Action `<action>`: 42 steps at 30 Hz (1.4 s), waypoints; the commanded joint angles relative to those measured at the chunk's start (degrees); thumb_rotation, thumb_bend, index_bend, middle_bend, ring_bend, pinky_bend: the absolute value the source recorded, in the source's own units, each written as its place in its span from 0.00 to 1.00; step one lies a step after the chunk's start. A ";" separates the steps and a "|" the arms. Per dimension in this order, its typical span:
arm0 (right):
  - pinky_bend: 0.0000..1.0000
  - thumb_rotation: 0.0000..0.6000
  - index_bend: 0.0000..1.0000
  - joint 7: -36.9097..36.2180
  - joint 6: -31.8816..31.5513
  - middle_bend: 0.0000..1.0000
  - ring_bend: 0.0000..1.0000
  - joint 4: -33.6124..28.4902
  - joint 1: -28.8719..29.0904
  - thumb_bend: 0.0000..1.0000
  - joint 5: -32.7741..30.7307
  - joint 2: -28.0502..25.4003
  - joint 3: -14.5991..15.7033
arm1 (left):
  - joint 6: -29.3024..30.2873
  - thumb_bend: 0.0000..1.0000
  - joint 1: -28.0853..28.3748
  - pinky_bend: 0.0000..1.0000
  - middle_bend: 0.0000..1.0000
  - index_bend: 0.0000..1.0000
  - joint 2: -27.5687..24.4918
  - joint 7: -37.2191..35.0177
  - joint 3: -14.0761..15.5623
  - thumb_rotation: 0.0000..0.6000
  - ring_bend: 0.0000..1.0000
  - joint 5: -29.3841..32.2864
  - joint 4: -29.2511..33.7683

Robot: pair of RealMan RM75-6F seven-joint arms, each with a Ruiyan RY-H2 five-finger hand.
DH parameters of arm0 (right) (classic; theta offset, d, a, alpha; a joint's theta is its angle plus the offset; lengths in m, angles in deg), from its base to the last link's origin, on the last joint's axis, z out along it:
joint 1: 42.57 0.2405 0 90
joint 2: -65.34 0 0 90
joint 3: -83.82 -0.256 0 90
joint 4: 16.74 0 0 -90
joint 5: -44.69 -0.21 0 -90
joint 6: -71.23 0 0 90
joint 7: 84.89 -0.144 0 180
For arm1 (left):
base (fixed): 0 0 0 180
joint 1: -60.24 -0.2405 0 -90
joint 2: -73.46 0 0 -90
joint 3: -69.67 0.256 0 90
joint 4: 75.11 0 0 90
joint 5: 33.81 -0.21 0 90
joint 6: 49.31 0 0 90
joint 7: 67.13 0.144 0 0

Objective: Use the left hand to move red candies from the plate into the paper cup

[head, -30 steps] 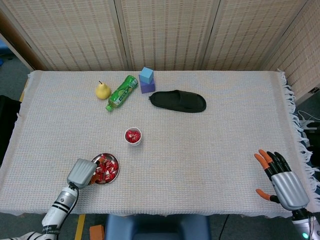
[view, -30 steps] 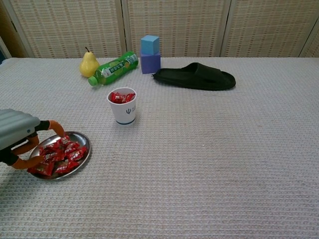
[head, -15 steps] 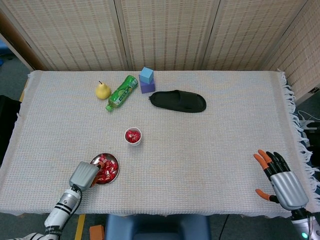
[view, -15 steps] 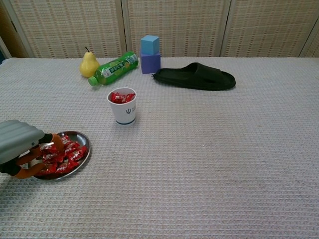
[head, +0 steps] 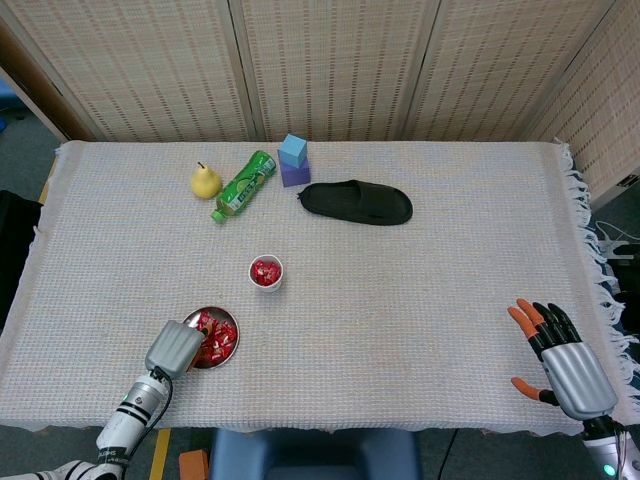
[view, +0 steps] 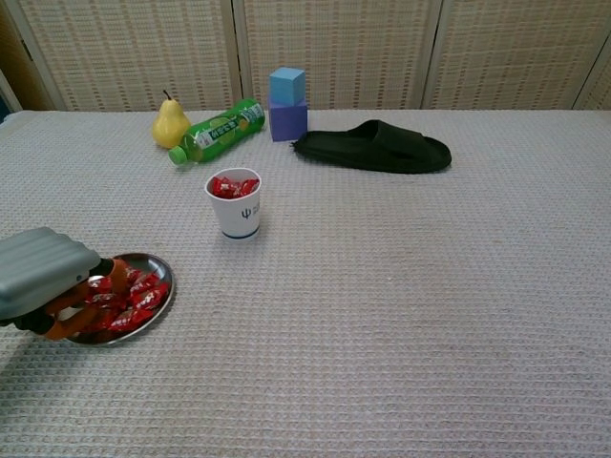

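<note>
Nearest the robot, the left hand (view: 43,284) hangs over the near-left part of the metal plate (view: 160,303), fingers curled down among the red candies (view: 134,298) heaped there; whether it has pinched a candy I cannot tell, since the grey back of the hand hides the fingertips. In the head view the same left hand (head: 176,347) covers the plate's (head: 228,351) left edge, with red wrappers (head: 216,336) showing to its right. The right hand (head: 566,363) sits far to the right of the plate, near the fringed edge of the worktop (head: 430,290), fingers spread and holding nothing.

Beyond the plate and slightly right stands the paper cup (view: 235,206), upright, well apart from the plate, with red candies already in it. Further back from the cup a green bottle (view: 218,131) lies on its side, a yellow pear (view: 170,124) just beside its cap end on the left. To the bottle's right a blue cube (view: 286,85) rests on a purple cube (view: 287,121), and just right of those lies a black slipper (view: 374,147). A woven cloth covers the whole worktop.
</note>
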 commanded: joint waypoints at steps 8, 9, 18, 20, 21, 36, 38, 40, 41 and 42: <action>0.00 1.00 0.00 0.23 0.22 0.00 0.00 -0.07 0.08 0.04 -0.16 0.05 -0.02 | 0.75 0.38 -0.34 1.00 0.89 0.56 0.10 0.92 0.11 1.00 0.92 -0.86 0.00; 0.00 1.00 0.00 0.19 0.17 0.00 0.00 -0.07 0.06 0.04 -0.12 0.04 -0.01 | 0.89 0.38 -0.41 1.00 0.89 0.57 0.12 0.98 0.20 1.00 0.92 -1.10 -0.09; 0.00 1.00 0.00 0.07 -0.03 0.00 0.00 -0.03 -0.01 0.04 0.04 -0.03 0.06 | 3.21 0.37 -1.41 1.00 0.89 0.61 0.78 0.59 0.94 1.00 0.92 -4.39 -1.53; 0.00 1.00 0.00 0.07 -0.10 0.00 0.00 -0.02 -0.04 0.04 0.10 -0.03 0.08 | 3.59 0.37 -1.62 1.00 0.89 0.61 1.12 0.59 1.09 1.00 0.92 -5.03 -2.27; 0.00 1.00 0.00 0.09 -0.11 0.00 0.00 -0.03 -0.04 0.04 0.10 -0.02 0.08 | 4.02 0.37 -1.78 1.00 0.89 0.61 1.41 0.61 1.17 1.00 0.92 -5.60 -2.86; 0.00 1.00 0.00 0.08 -0.15 0.00 0.00 -0.04 -0.06 0.04 0.08 -0.02 0.08 | 6.36 0.37 -3.20 1.00 0.89 0.63 2.65 0.28 1.15 1.00 0.92 -9.50 -5.96; 0.00 1.00 0.00 0.06 -0.20 0.00 0.00 -0.02 -0.08 0.04 0.12 -0.01 0.08 | 6.37 0.38 -3.26 1.00 0.89 0.63 2.46 0.30 0.92 1.00 0.92 -9.49 -5.65; 0.00 1.00 0.00 0.04 -0.21 0.00 0.00 -0.01 -0.08 0.04 0.08 0.00 0.06 | 6.86 0.38 -3.31 1.00 0.89 0.63 2.15 0.03 0.52 1.00 0.92 -9.85 -5.06; 0.00 1.00 0.00 0.03 -0.19 0.00 0.00 0.01 -0.07 0.04 0.06 0.01 0.05 | 7.13 0.38 -3.33 1.00 0.89 0.63 1.96 -0.22 0.30 1.00 0.92 -10.04 -4.70; 0.00 1.00 0.00 0.01 -0.15 0.00 0.00 0.01 -0.05 0.04 0.06 0.00 0.05 | 7.49 0.38 -3.32 1.00 0.89 0.63 1.66 -0.57 -0.04 1.00 0.92 -10.27 -4.11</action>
